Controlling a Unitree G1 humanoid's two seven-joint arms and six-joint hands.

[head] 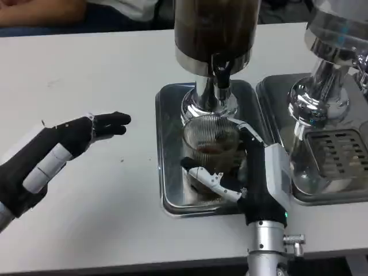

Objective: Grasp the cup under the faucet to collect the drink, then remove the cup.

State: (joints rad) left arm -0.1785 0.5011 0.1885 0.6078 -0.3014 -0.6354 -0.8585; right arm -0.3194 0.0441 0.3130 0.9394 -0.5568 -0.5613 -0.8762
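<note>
**Risk of a spill as the filled glass is drawn out**

A ribbed glass cup (pixel 210 150), holding some dark drink, is gripped by the right hand (pixel 253 172) at the centre of the frame, on the steel drip tray (pixel 169 172), directly beneath the black faucet (pixel 221 73) of the dark-filled dispenser (pixel 215 31). The left hand (pixel 54 152) is held open and empty over the white table (pixel 103 75) at the left. If the cup is tilted or caught on the tray's raised rim, drink could be spilled; a late drip from the faucet could also be missed.
</note>
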